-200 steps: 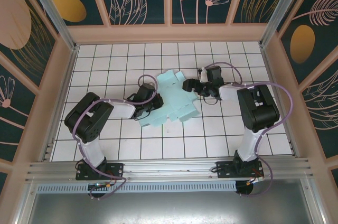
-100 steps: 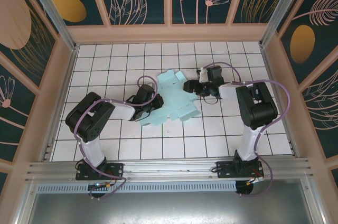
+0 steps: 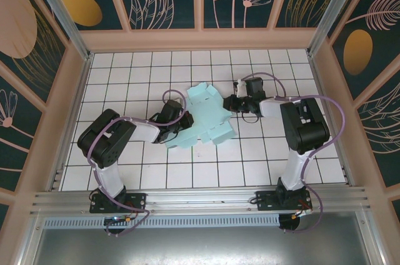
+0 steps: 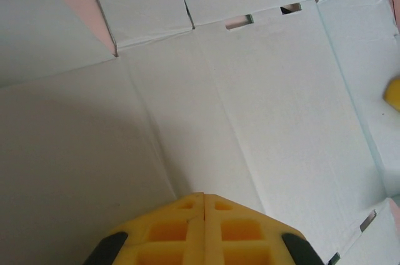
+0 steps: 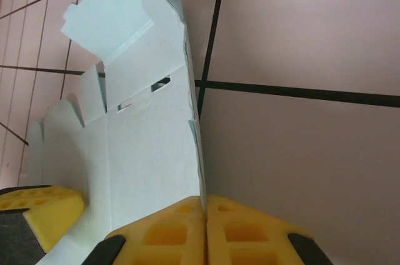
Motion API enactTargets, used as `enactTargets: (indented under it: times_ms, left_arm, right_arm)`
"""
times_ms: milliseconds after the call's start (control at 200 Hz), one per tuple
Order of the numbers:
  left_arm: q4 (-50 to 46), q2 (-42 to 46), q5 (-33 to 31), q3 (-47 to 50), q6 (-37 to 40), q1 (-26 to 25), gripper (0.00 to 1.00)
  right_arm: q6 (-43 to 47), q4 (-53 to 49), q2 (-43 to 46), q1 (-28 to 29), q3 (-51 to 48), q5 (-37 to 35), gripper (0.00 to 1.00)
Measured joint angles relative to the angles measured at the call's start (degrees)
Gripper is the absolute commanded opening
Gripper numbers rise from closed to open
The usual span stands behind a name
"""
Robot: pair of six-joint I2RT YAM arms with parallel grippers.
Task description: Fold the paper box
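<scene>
The pale teal paper box [image 3: 206, 120] lies partly folded in the middle of the tiled floor, with its flaps spread out. My left gripper [image 3: 183, 121] is at its left side. In the left wrist view that gripper [image 4: 204, 197] is shut, its tips against the inner face of the card [image 4: 262, 90] where a crease runs in. My right gripper [image 3: 230, 104] is at the box's upper right edge. In the right wrist view that gripper [image 5: 204, 199] is shut on the thin edge of an upright panel [image 5: 147, 152]. One yellow left finger [image 5: 37, 214] rests on the card.
The white tiled floor [image 3: 262, 152] is ringed by a low pink wall [image 3: 200, 40] on three sides. A metal rail [image 3: 200, 199] crosses the near edge by the arm bases. A yellow bit of the right finger [image 4: 394, 93] shows at the card's far side.
My right gripper has closed on the card's edge, and the box's upper flaps have shifted and risen. The left arm has hardly moved.
</scene>
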State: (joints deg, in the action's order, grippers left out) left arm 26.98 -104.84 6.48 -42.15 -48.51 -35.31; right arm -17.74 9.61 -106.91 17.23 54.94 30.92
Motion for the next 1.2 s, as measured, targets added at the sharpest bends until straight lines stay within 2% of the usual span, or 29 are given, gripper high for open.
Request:
enactTargets:
  times_ms: [125, 175, 551, 806, 996, 1201]
  left_arm:
    - [-0.3, 0.7, 0.6, 0.0, 0.0, 0.0, 0.2]
    - [-1.0, 1.5, 0.7, 0.0, -0.3, 0.0, 0.22]
    - [-11.2, 11.3, -1.0, -2.1, 0.3, 0.0, 0.5]
    - [-14.2, 12.9, -2.8, -2.6, 0.6, 0.0, 0.79]
    - [-15.1, 13.4, -4.0, -2.6, 0.7, 0.0, 0.83]
    - [-15.3, 15.4, -4.5, -3.0, 1.6, 0.0, 0.84]
  right_arm:
    - [2.1, -2.0, 0.7, 1.6, 0.0, -4.8, 0.07]
    - [2.9, -2.7, 1.2, 2.5, 0.2, -7.4, 0.08]
    - [8.4, -8.2, 2.7, 9.9, 3.0, -33.9, 0.08]
    - [10.2, -11.8, 2.7, 15.2, 4.2, -48.9, 0.08]
    - [11.5, -11.9, 2.9, 15.2, 4.0, -49.8, 0.08]
    - [11.4, -6.6, 7.8, 11.6, -1.6, -39.0, 0.09]
